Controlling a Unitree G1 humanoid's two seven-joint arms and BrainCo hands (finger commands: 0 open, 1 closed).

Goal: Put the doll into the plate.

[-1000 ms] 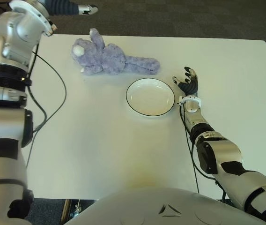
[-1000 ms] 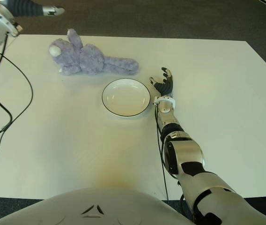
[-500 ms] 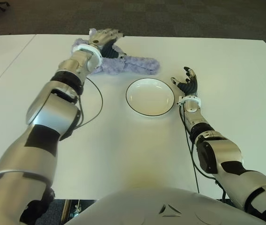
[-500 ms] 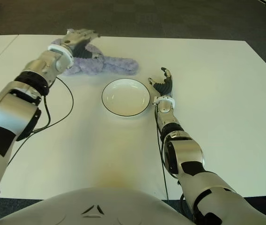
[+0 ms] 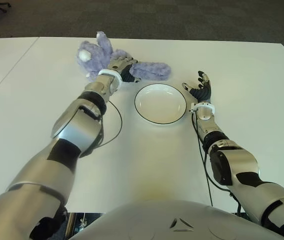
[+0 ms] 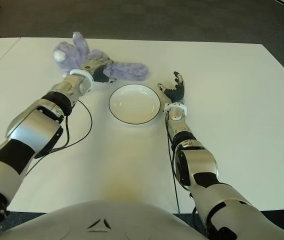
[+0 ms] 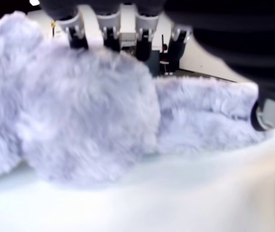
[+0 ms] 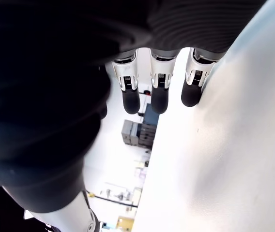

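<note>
A fluffy purple doll (image 5: 89, 54) lies on the white table (image 5: 132, 165) at the far left, head to the left and legs (image 5: 152, 71) pointing right. My left hand (image 5: 121, 66) is on its torso. In the left wrist view the fingers (image 7: 108, 36) curl over the far side of the doll (image 7: 89, 121) and the thumb (image 7: 269, 112) sits near the legs. An empty white plate (image 5: 160, 103) with a dark rim stands just in front of the legs. My right hand (image 5: 200, 90) shows beside the plate on its right, fingers (image 8: 159, 96) relaxed and holding nothing.
A black cable (image 5: 116, 131) from my left wrist loops over the table left of the plate. A second white table (image 5: 2, 60) adjoins on the left. Dark floor (image 5: 182, 20) lies beyond the far edge.
My left arm swung down from high at the left, passed over the doll's head, and is now on its torso. The doll's head has tilted slightly. The right hand stayed put.
</note>
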